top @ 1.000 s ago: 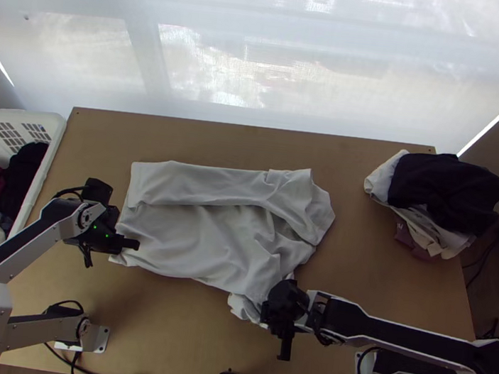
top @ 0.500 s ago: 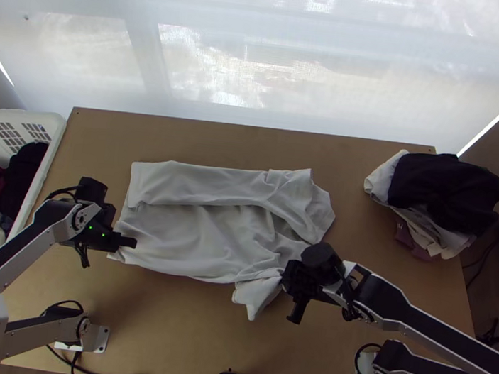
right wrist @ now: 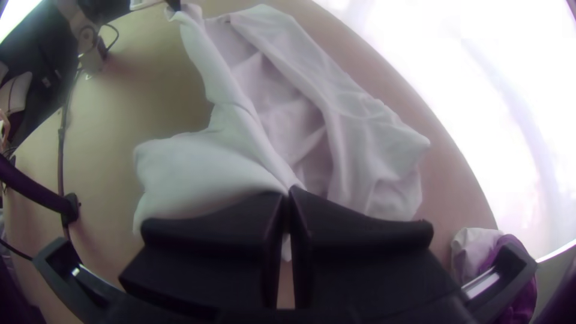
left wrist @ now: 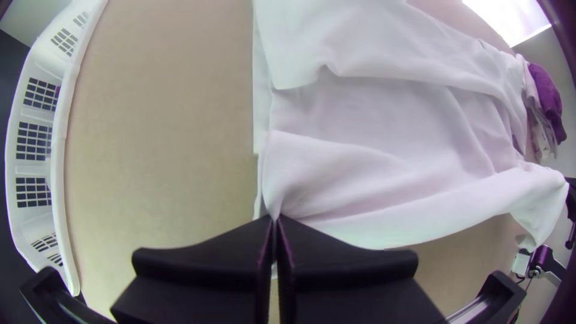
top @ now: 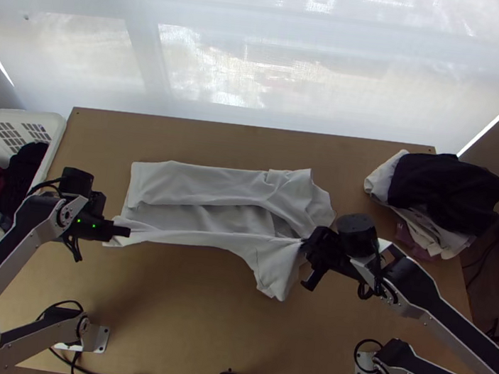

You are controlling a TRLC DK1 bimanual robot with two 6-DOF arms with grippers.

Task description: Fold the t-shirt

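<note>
The pale grey t-shirt lies mid-table, its far long side folded inward as a strip. Its near side is pulled up between both grippers, with a loose flap, perhaps a sleeve, hanging beside the right one. My left gripper holds the near left corner; in the left wrist view the left gripper is shut on a pinch of the t-shirt. My right gripper has the near edge at the right end; in the right wrist view the right gripper is shut on gathered cloth of the t-shirt.
A white basket with clothes stands at the table's left edge. A pile of dark and light clothes lies at the back right. Bare wood stretches in front of the t-shirt, with cables along the near edge.
The right gripper has moved up the picture and a little right, carrying the near edge along. The left gripper has shifted slightly left and up. The near side has become a taut, raised fold.
</note>
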